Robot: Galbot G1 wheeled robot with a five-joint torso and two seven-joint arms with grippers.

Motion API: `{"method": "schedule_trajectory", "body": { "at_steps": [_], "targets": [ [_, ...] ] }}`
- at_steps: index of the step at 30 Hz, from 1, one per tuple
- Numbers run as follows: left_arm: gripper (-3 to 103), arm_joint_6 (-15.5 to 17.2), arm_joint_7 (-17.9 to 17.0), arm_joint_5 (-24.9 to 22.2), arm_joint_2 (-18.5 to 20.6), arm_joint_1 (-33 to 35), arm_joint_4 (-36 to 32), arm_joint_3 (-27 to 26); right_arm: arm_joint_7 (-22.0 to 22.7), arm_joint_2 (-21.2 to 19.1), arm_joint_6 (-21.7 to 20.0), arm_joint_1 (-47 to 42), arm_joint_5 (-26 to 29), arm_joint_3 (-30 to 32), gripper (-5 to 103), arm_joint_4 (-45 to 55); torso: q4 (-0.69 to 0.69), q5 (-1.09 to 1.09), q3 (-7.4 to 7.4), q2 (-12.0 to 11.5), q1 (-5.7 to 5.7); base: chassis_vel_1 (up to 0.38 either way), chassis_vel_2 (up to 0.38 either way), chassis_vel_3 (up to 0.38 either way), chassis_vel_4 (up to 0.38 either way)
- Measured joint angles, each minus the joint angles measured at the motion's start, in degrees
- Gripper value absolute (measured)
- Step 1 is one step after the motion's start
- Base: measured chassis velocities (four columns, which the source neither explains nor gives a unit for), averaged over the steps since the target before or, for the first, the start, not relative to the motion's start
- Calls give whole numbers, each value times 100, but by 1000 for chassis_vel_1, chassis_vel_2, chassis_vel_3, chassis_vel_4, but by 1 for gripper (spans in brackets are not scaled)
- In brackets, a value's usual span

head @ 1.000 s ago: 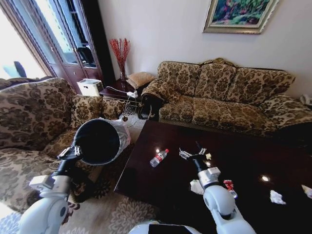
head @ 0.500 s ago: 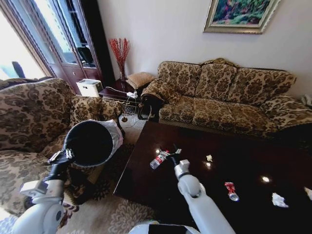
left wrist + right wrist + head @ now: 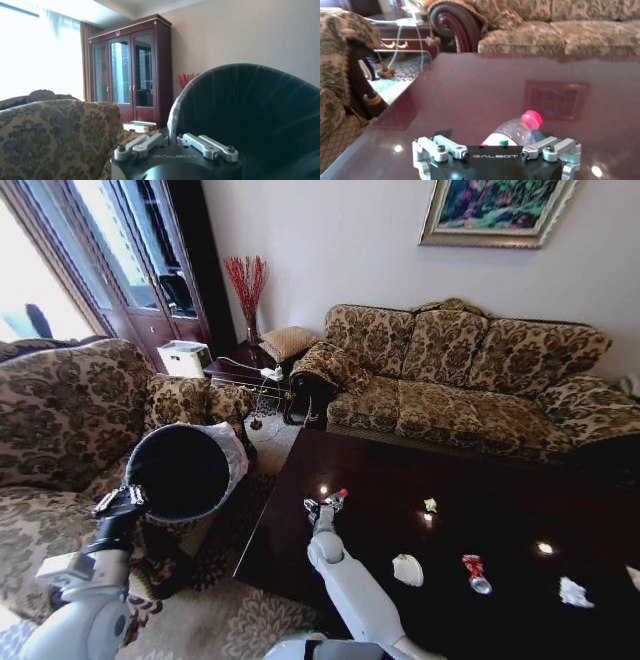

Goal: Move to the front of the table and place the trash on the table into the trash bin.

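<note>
The clear bottle (image 3: 338, 496) with a red cap lies near the left end of the dark glossy table (image 3: 500, 490). My right gripper (image 3: 322, 506) is down over it and open. In the right wrist view the bottle (image 3: 517, 129) lies between the jaws of that gripper (image 3: 495, 144). A crumpled tissue (image 3: 407, 570), a red-and-white wrapper (image 3: 472, 566), another tissue (image 3: 570, 590) and a small scrap (image 3: 430, 504) lie on the tabletop. My left gripper (image 3: 120, 502) is shut on the rim of the black trash bin (image 3: 185, 470), which is tilted with its mouth facing me, left of the table.
A patterned armchair (image 3: 60, 420) stands behind the bin on the left. A long sofa (image 3: 460, 370) runs along the far side of the table. A small cluttered side table (image 3: 245, 370) and a tall cabinet (image 3: 150, 260) fill the far left corner.
My right arm swept left across the table from its middle to the bottle, uncovering a tissue. The left arm and the bin shifted slightly left and down.
</note>
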Motion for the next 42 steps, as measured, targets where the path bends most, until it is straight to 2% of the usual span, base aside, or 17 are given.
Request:
{"method": "schedule_trajectory", "body": {
  "at_steps": [4, 6, 14, 18, 22, 23, 25, 28, 29, 32, 34, 35, 38, 40, 41, 42],
  "targets": [
    [3, -3, 5, 31, -24, -3, 39, 8, 54, -8, -67, -87, 182, 20, 100, 175, 1, 1, 0, 0, 0, 0, 0, 0, 0],
    [3, -20, 22, 79, -57, -5, 75, 37, -30, -14, -42, -54, 392, 122, 100, 16, 1, -1, -1, 0, -1, 0, 0, 0, 0],
    [3, -46, 61, 112, -60, -12, 110, 55, -235, -23, 91, 97, 670, 400, 100, -449, 0, 0, 0, 0, 0, 0, 0, 0, 0],
    [3, -47, 69, 112, -45, -17, 114, 55, -807, -24, 272, 212, 830, 602, 100, -745, 1, -1, -1, 1, 0, 0, 0, 0, 0],
    [3, -53, 76, 107, -35, -17, 115, 46, -991, -25, 326, 247, 825, 653, 102, -855, 1, -1, -2, 2, -1, 0, 0, 0, 0],
    [3, -57, 77, 104, -30, -18, 117, 43, -1028, -24, 338, 251, 823, 666, 97, -877, 2, 0, -2, 1, -1, 0, 0, 0, 0],
    [3, -60, 78, 99, -22, -21, 124, 39, -1062, -25, 342, 252, 822, 683, 97, -899, 1, 0, -2, 2, -1, 0, 0, 0, 0],
    [3, -61, 80, 90, 1, -46, 141, 42, -1137, -25, 343, 256, 826, 737, 81, -942, 2, 0, -2, 2, -1, 0, 0, 0, 0],
    [3, -61, 80, 90, 1, -46, 141, 42, -1137, -25, 343, 256, 826, 737, 81, -942, 2, 0, -2, 2, -1, 0, 0, 0, 0],
    [3, -61, 80, 77, 7, -62, 146, 59, -1149, -26, 343, 226, 815, 773, 66, -917, 2, -1, -2, 2, -1, 0, 0, 0, 0],
    [3, -61, 80, 71, 10, -63, 146, 60, -1132, -29, 342, 180, 790, 771, 66, -806, 2, -1, -1, 2, -1, 0, 0, 0, 0],
    [3, -61, 80, 68, 12, -63, 146, 60, -1125, -30, 337, 157, 771, 768, 63, -755, 2, -1, -1, 2, -1, 0, 0, 0, 0],
    [3, -46, 97, -4, 59, -57, 145, 58, -1062, -41, 252, -34, 591, 742, 52, -125, -1, -2, 4, -2, 3, 0, 0, 0, 0],
    [3, 29, 131, -98, 142, -64, 145, 81, -1052, -106, 165, -202, 424, 713, 42, 835, 1, 1, 2, -1, 4, 0, 0, 0, 0],
    [3, 70, 140, -137, 187, -73, 147, 101, -1058, -237, 120, -276, 376, 705, 42, 1253, 3, 2, 2, -2, 3, 0, 0, 0, 0],
    [3, 70, 140, -137, 187, -73, 147, 101, -1058, -237, 120, -276, 376, 705, 42, 1253, 3, 2, 2, -2, 3, 0, 0, 0, 0]
  ]
}}
